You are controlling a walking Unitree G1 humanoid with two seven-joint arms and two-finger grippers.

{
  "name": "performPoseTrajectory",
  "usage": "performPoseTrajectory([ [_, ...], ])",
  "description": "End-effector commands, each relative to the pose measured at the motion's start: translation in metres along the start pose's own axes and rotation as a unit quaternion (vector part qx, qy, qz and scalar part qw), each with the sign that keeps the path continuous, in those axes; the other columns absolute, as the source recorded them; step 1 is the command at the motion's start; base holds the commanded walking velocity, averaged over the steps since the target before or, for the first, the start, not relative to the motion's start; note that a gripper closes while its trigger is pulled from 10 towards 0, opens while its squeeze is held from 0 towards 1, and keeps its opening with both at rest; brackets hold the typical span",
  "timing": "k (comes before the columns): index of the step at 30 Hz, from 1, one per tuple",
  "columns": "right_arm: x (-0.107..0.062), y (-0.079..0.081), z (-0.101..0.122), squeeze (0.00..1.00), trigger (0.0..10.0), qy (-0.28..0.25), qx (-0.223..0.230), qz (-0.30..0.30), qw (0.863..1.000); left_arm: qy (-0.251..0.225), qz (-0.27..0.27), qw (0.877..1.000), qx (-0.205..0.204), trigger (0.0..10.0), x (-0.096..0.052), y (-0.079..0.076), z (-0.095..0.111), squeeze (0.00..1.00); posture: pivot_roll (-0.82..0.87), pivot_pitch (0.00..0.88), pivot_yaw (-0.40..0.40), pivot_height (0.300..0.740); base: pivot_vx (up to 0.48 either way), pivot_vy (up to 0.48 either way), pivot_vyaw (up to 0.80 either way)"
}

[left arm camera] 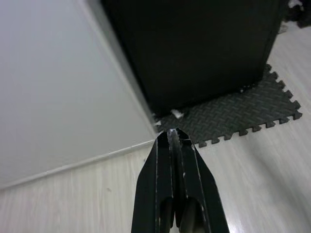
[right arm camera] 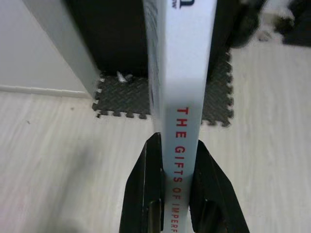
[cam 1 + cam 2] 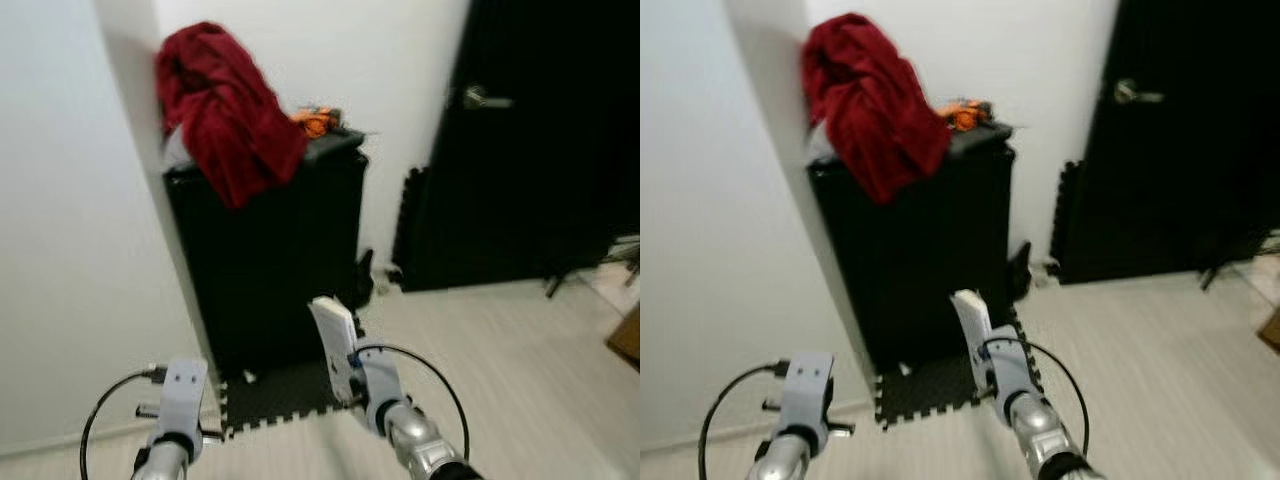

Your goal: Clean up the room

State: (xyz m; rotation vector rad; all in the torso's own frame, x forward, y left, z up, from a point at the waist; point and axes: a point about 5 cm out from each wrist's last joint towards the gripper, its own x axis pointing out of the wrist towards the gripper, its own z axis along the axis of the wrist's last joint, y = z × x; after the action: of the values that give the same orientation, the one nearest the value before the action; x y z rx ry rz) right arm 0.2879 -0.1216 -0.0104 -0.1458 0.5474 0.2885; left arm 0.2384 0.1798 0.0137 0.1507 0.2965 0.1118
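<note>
My right gripper (image 2: pixel 174 143) is shut on a white book (image 2: pixel 181 73) with red spine lettering; the book (image 3: pixel 335 345) stands upright above my right arm, in front of a black cabinet (image 3: pixel 275 255). A dark red garment (image 3: pixel 228 105) is draped over the cabinet's top left corner, with a small orange object (image 3: pixel 315 120) beside it. My left gripper (image 1: pixel 174 136) is shut with nothing between its fingers, held low over the pale floor near the wall.
A black foam mat (image 1: pixel 238 114) lies under the cabinet. A white wall (image 3: pixel 70 250) runs along the left. A black door (image 3: pixel 540 140) with a silver handle (image 3: pixel 485 98) is at the right, with dark items at its foot. Pale wood floor (image 3: pixel 520 360) spreads to the right.
</note>
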Motion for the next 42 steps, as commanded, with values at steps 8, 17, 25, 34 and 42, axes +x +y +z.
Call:
performPoseTrajectory([
  [8, 0.0011, -0.0075, 0.0107, 0.0, 10.0, -0.021, -0.009, -0.013, 1.0, 0.001, 0.007, 1.0, -0.009, 10.0, -0.0008, 0.0002, -0.0011, 0.0, -0.04, 0.0, 0.023, 0.74, 0.0, 0.0, -0.8],
  [17, 0.0007, -0.0087, 0.0088, 0.0, 10.0, -0.016, -0.008, -0.017, 1.0, 0.0, 0.007, 1.0, -0.009, 10.0, -0.001, -0.0007, -0.0014, 0.0, -0.04, 0.0, 0.027, 0.74, 0.0, 0.0, -0.8],
  [25, 0.0006, -0.0101, 0.0088, 0.0, 10.0, -0.016, -0.006, -0.021, 1.0, -0.001, 0.006, 1.0, -0.008, 10.0, -0.0004, -0.0002, -0.0007, 0.0, -0.04, 0.0, 0.03, 0.74, 0.0, 0.0, -0.8],
  [34, 0.0002, -0.0115, 0.0076, 0.0, 10.0, -0.012, -0.003, -0.024, 1.0, -0.001, 0.005, 1.0, -0.009, 10.0, 0.0003, -0.0023, 0.0001, 0.0, -0.04, 0.0, 0.031, 0.74, 0.0, 0.0, -0.8],
  [42, 0.0003, -0.0116, 0.0077, 0.0, 10.0, -0.012, -0.001, -0.026, 1.0, 0.0, 0.003, 1.0, -0.009, 10.0, 0.0003, -0.0024, -0.0004, 0.0, -0.05, 0.0, 0.035, 0.74, 0.0, 0.0, -0.8],
])
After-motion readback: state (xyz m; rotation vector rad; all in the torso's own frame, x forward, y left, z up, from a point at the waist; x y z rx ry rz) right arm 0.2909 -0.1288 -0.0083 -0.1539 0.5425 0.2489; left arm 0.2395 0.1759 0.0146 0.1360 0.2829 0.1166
